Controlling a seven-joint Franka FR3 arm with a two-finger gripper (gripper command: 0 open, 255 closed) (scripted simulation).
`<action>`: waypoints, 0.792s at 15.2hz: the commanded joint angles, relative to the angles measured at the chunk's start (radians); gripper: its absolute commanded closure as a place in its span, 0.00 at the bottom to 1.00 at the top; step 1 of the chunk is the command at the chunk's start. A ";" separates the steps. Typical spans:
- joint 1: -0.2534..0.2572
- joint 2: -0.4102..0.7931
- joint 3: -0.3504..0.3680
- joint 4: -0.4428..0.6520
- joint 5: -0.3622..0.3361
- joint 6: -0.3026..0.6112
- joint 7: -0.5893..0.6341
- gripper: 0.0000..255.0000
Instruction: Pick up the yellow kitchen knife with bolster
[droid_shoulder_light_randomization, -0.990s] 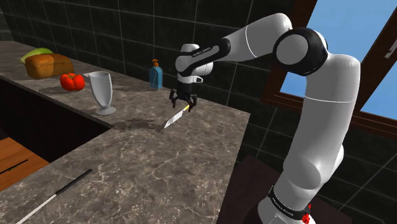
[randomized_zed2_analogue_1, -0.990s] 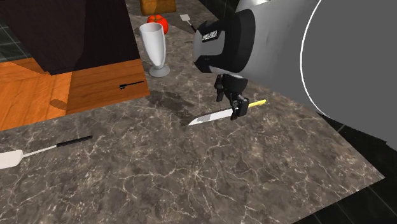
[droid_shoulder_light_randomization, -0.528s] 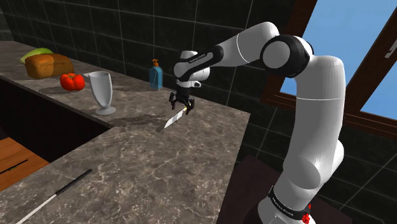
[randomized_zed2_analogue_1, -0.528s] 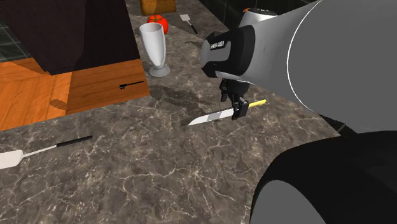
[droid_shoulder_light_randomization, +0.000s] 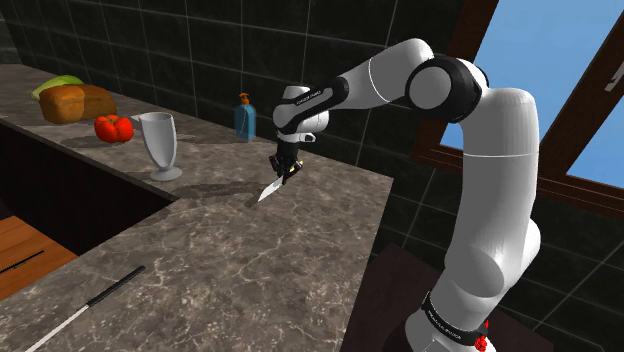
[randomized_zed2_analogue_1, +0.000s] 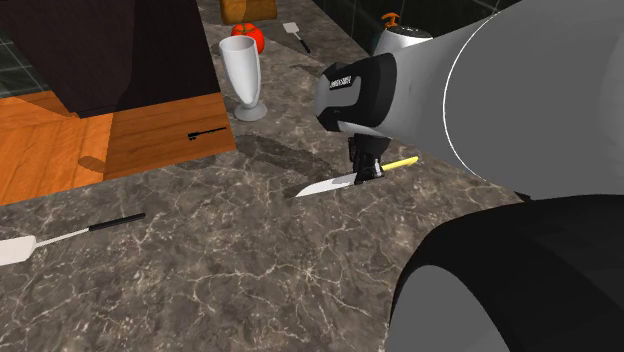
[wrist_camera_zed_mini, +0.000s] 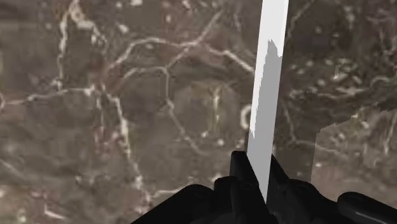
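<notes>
The knife (randomized_zed2_analogue_1: 330, 184) lies on the dark marble counter (randomized_zed2_analogue_1: 300, 270), pale blade pointing toward the second exterior view's left and thin yellow handle (randomized_zed2_analogue_1: 402, 162) toward its right. My black gripper (randomized_zed2_analogue_1: 366, 170) comes down on it where blade meets handle. Seen from the wrist, the blade (wrist_camera_zed_mini: 267, 83) runs straight out from between the fingers (wrist_camera_zed_mini: 240, 168), which clasp it from both sides. In the shoulder view, the gripper (droid_shoulder_light_randomization: 283, 170) sits low over the knife (droid_shoulder_light_randomization: 268, 189) near the counter's far edge.
A white goblet (droid_shoulder_light_randomization: 158, 143), a tomato (droid_shoulder_light_randomization: 113, 127), bread (droid_shoulder_light_randomization: 70, 103) and a blue dispenser bottle (droid_shoulder_light_randomization: 245, 118) stand further back along the counter. A long black-handled utensil (droid_shoulder_light_randomization: 95, 300) lies near the front. The counter drops off to a wooden floor (randomized_zed2_analogue_1: 110, 140).
The fingers stood apart around the knife a second ago and have now closed onto it. The hand has sunk slightly lower; the knife has not shifted.
</notes>
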 joint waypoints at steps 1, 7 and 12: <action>0.000 0.000 0.000 0.000 0.000 0.000 0.000 1.00; 0.000 -0.006 0.000 0.004 0.000 -0.009 0.001 1.00; -0.002 -0.037 0.001 0.028 0.002 -0.065 0.004 1.00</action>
